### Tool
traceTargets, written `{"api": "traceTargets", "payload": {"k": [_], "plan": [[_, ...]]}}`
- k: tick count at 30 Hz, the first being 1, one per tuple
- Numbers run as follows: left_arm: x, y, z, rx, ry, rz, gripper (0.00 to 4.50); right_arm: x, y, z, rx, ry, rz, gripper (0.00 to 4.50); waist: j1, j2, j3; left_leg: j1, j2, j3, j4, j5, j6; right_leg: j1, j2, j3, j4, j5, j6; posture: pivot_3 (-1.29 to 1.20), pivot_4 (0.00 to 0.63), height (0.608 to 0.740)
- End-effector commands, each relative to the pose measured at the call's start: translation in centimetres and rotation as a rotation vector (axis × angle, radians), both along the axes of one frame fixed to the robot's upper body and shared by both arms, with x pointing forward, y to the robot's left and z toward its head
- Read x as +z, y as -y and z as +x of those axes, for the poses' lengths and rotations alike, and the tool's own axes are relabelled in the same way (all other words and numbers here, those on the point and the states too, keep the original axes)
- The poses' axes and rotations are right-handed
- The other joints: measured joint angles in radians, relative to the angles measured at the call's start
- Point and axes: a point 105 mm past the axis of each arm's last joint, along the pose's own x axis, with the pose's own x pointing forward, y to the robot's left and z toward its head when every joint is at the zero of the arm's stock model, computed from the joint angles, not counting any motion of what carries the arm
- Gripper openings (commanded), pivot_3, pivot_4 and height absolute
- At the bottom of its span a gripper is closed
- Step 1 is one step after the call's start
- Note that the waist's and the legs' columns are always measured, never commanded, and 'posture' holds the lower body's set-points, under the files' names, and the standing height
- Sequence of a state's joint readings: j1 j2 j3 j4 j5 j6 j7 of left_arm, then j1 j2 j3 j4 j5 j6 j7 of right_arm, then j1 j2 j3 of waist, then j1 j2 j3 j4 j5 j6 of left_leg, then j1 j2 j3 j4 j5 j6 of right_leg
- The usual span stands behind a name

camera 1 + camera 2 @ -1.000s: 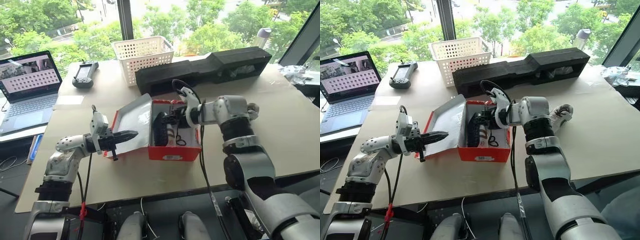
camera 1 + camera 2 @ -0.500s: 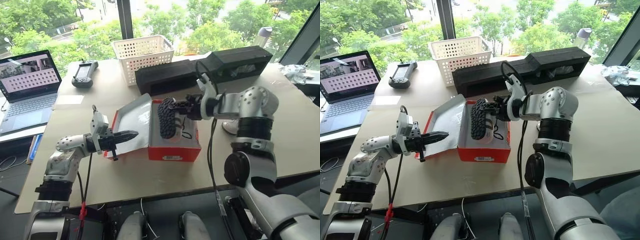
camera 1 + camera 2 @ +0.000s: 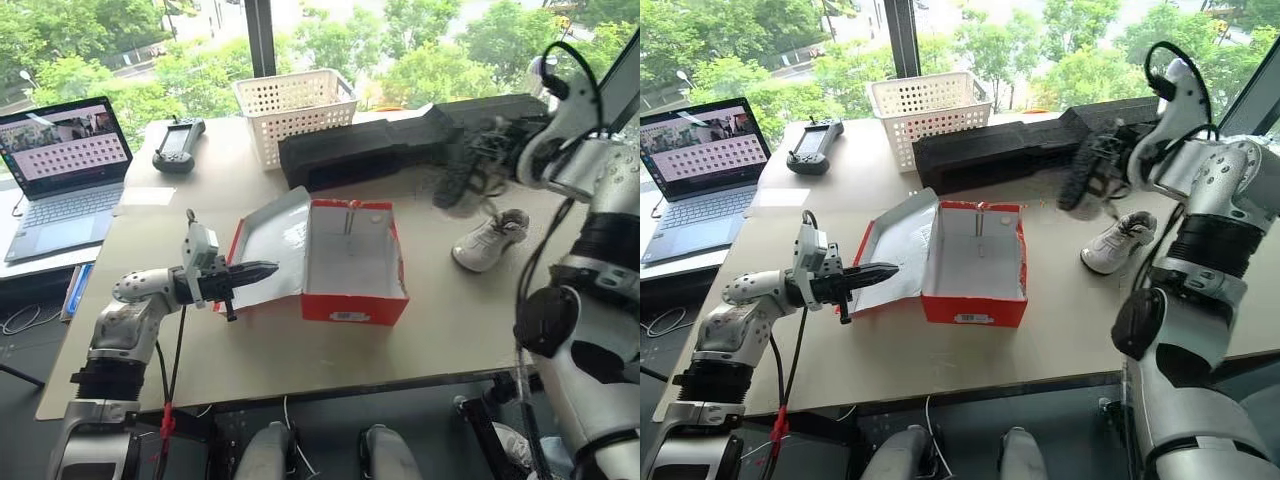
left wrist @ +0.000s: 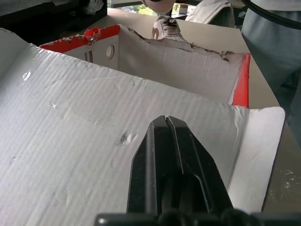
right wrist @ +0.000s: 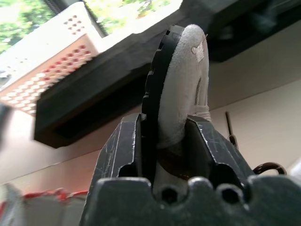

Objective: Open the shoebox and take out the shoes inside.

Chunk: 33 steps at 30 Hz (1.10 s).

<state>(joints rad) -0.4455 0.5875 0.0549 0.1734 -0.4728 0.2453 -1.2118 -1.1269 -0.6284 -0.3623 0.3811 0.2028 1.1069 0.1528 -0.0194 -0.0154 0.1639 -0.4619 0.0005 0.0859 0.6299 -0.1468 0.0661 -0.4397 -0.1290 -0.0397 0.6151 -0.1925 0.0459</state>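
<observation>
Jaws: the right gripper (image 5: 162,141) pinches a white lace-up sneaker with a dark sole (image 5: 181,80) by one end; the left gripper (image 3: 252,271) is closed on nothing, tips against the lid's white inside.
Box: the red cardboard shoebox (image 3: 352,262) sits open and empty mid-table.
Shoes: the held one hangs above the table at right; its mate (image 3: 488,239) lies below it.
Risk: a narrow end-grip could let the sneaker swing or slip, landing on its mate or striking the long black foam block (image 3: 400,140) behind.
</observation>
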Motion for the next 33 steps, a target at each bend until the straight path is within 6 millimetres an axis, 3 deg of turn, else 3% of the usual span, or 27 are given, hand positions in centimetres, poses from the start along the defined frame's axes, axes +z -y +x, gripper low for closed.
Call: {"api": "traceTargets", "payload": {"k": [1, 4, 10, 16, 19, 20, 21, 27, 28, 33], "plan": [[0.9, 0.3, 0.0, -0.021, 0.037, 0.001, 0.00, 1.7, 3.3, -0.8, -0.166, 0.043, -0.363, 1.48, -0.004, 0.000, 0.000, 0.000, 0.000, 0.000, 0.000, 0.000, 0.001, 0.000, 0.000, 0.000, 0.000, 0.000, 0.000, 0.00, 0.150, 0.731], [0.8, 0.5, 0.0, -0.026, 0.035, 0.000, 0.00, -0.9, 5.8, -1.3, -0.250, -0.095, -0.641, 1.48, -0.007, 0.000, 0.000, 0.000, 0.000, 0.001, -0.002, 0.000, 0.001, 0.000, 0.000, 0.001, -0.001, 0.001, 0.002, 0.00, 0.150, 0.731], [0.7, 0.5, 0.0, -0.030, 0.033, 0.003, 0.00, -5.7, 6.5, -1.0, -0.184, -0.291, -0.894, 1.48, -0.021, 0.000, 0.000, 0.000, 0.001, 0.001, -0.001, 0.001, 0.001, 0.000, 0.001, 0.001, -0.001, 0.002, 0.002, 0.00, 0.150, 0.731], [0.6, 0.4, 0.0, -0.026, 0.030, 0.002, 0.00, -12.1, 6.5, -1.5, -0.077, -0.470, -0.962, 1.48, -0.016, 0.000, 0.000, 0.000, 0.001, 0.001, 0.001, 0.001, 0.001, 0.001, 0.001, 0.001, -0.001, 0.002, 0.003, 0.00, 0.150, 0.731], [0.6, 0.4, 0.0, -0.025, 0.030, 0.003, 0.00, -14.1, 5.6, -1.5, -0.030, -0.485, -0.925, 1.48, -0.014, 0.000, 0.000, 0.000, 0.001, 0.001, 0.002, 0.001, 0.001, 0.002, 0.001, 0.001, -0.001, 0.002, 0.004, 0.00, 0.150, 0.731], [0.6, 0.4, 0.0, -0.025, 0.030, 0.002, 0.00, -14.6, 5.3, -1.4, -0.019, -0.481, -0.896, 2.02, -0.013, 0.000, 0.000, 0.000, 0.001, 0.000, 0.002, 0.001, 0.001, 0.002, 0.001, 0.000, -0.001, 0.002, 0.004, 0.00, 0.150, 0.731], [0.6, 0.3, 0.0, -0.025, 0.030, 0.002, 0.00, -14.9, 5.2, -1.4, -0.011, -0.481, -0.877, 2.19, -0.011, 0.000, 0.000, 0.000, 0.001, 0.000, 0.002, 0.001, 0.001, 0.002, 0.001, 0.000, -0.001, 0.003, 0.004, 0.00, 0.150, 0.731], [0.6, 0.3, 0.0, -0.024, 0.031, 0.003, 0.00, -16.0, 3.7, -1.3, 0.052, -0.484, -0.755, 4.28, -0.007, 0.000, 0.000, 0.001, 0.002, 0.000, 0.005, 0.000, 0.001, 0.004, 0.002, 0.000, -0.001, 0.003, 0.004, 0.00, 0.150, 0.731], [0.6, 0.3, 0.0, -0.024, 0.031, 0.003, 0.00, -16.1, 3.5, -1.2, 0.063, -0.482, -0.734, 4.46, -0.007, 0.000, 0.000, 0.001, 0.002, 0.000, 0.005, 0.000, 0.001, 0.004, 0.002, 0.000, -0.001, 0.003, 0.004, 0.00, 0.150, 0.731], [0.6, 0.3, 0.1, -0.026, 0.032, 0.003, 0.00, -15.2, 2.2, -1.3, 0.116, -0.441, -0.606, 4.46, -0.012, -0.001, 0.000, 0.001, 0.005, 0.000, 0.005, 0.000, 0.002, 0.004, 0.005, 0.000, -0.001, 0.004, 0.003, 0.00, 0.150, 0.731]]}}
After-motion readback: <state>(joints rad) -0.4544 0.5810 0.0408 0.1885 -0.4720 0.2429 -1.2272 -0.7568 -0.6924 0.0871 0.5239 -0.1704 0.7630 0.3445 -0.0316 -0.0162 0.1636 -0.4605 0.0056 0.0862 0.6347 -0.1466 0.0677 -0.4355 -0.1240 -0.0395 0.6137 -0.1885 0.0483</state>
